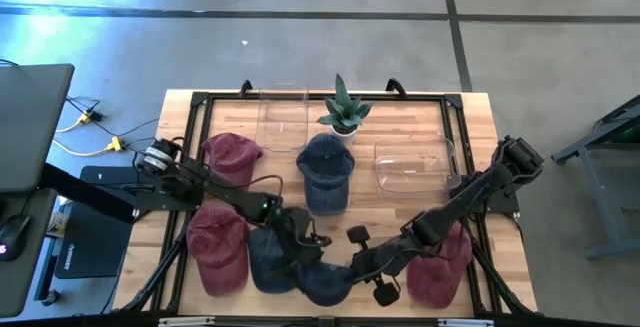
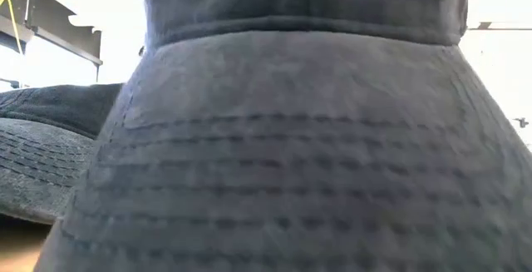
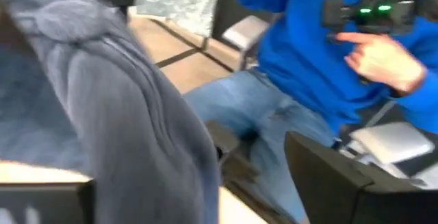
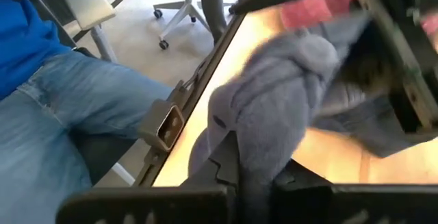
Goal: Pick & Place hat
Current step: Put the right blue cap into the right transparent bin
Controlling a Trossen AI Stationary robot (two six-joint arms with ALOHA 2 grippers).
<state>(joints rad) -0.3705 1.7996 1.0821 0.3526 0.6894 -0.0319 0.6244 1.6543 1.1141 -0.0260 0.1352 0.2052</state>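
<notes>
Both grippers meet at a navy hat by the table's near edge. This hat fills the low view, its stitched brim toward the camera. My left gripper reaches it from the left, my right gripper from the right. In the right wrist view the hat bunches between my shut fingers, with the left gripper on its far side. In the left wrist view the hat rises as a gathered fold right in front of the camera. My left gripper is closing on the navy hat's left side, on a gathered fold of cloth; the cloth itself hides the fingertips. It comes slanting from the table's left. My right gripper pinches a bunched fold of the hat's right side between its two fingers, coming slanting from the table's right. The cloth stands up crumpled above the fingers.
Other hats lie around: red ones, navy ones. A potted plant and clear bins stand at the far side. A person in blue sits beyond the near edge.
</notes>
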